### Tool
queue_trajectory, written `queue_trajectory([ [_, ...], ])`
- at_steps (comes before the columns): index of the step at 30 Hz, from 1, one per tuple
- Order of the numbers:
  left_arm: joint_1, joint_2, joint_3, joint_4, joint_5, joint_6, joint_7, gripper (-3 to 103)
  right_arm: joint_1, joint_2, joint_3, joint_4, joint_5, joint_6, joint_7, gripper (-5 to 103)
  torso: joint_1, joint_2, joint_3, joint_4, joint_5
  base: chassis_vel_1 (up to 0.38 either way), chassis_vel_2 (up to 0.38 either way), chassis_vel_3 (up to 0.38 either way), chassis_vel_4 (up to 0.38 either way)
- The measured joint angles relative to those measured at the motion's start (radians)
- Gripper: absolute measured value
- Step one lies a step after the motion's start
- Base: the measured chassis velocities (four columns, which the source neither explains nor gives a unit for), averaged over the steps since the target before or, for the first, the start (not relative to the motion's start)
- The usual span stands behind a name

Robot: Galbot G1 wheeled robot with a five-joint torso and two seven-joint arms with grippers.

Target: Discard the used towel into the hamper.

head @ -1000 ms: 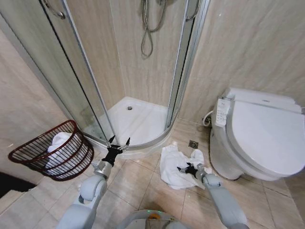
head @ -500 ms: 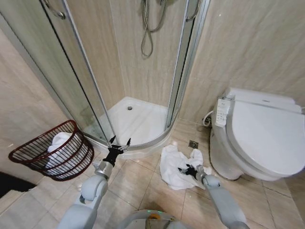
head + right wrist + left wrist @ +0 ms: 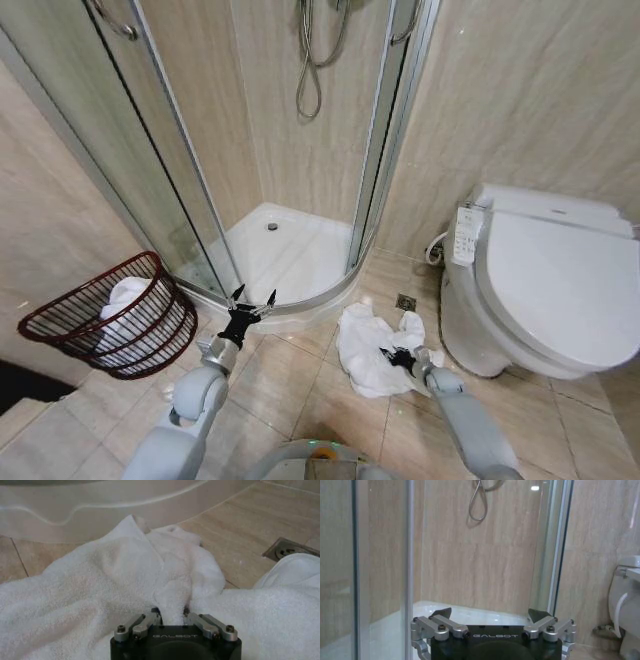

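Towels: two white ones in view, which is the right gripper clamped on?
The floor towel beside the toilet; the right gripper pinches a fold. The other towel lies in the hamper.

Towel (image 3: 368, 345): white, crumpled, lying on the tiled floor beside the toilet.
Hamper (image 3: 110, 318): dark red-brown wire basket, tilting, holding another white towel, well apart.

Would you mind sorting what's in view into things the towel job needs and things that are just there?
Part of the job:
- towel crumpled on the floor tiles
- hamper, already holding white cloth
- right tool, shut on a fold of the towel
- left tool, open, raised near the shower threshold

Just there:
- toilet
- shower tray
- floor drain
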Motion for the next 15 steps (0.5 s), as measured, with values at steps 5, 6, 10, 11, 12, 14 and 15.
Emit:
queue_trajectory([
  [5,-0.008,-0.001,0.005,0.004,0.000,0.000,0.000,100,-0.003,-0.001,0.006,0.004,0.010,0.000,0.004,16,0.000,0.000,0.000,0.0000,0.0000,0.000,0.000,0.000,0.000],
  [6,-0.009,-0.001,0.008,0.004,0.000,0.000,0.000,100,-0.004,-0.001,0.008,0.005,0.012,0.002,0.007,16,0.000,0.000,0.000,0.0000,0.0000,0.000,0.000,0.000,0.000],
  [10,-0.013,-0.003,0.015,0.005,0.001,-0.001,0.000,100,-0.014,-0.001,0.016,0.021,0.017,0.021,0.033,16,0.000,0.000,0.000,-0.0001,-0.0001,0.000,0.000,0.000,0.000],
  [11,-0.013,-0.003,0.015,0.005,0.001,-0.001,0.000,100,-0.014,-0.001,0.016,0.021,0.017,0.021,0.033,16,0.000,0.000,0.000,-0.0001,-0.0001,0.000,0.000,0.000,0.000],
  [12,-0.014,-0.003,0.016,0.006,0.002,-0.001,-0.001,100,-0.021,-0.001,0.020,0.035,0.018,0.029,0.048,16,0.000,0.000,0.000,-0.0001,0.0000,0.000,0.000,0.000,0.000],
  [14,-0.015,-0.004,0.017,0.007,0.002,-0.001,-0.001,100,-0.033,-0.001,0.025,0.066,0.019,0.037,0.079,16,0.000,0.000,0.000,-0.0001,-0.0001,0.000,0.000,0.000,0.000],
  [15,-0.016,-0.004,0.017,0.008,0.002,-0.001,-0.001,100,-0.047,-0.001,0.031,0.104,0.024,0.039,0.115,16,0.000,0.000,0.000,-0.0001,-0.0002,0.000,0.000,0.000,0.000],
])
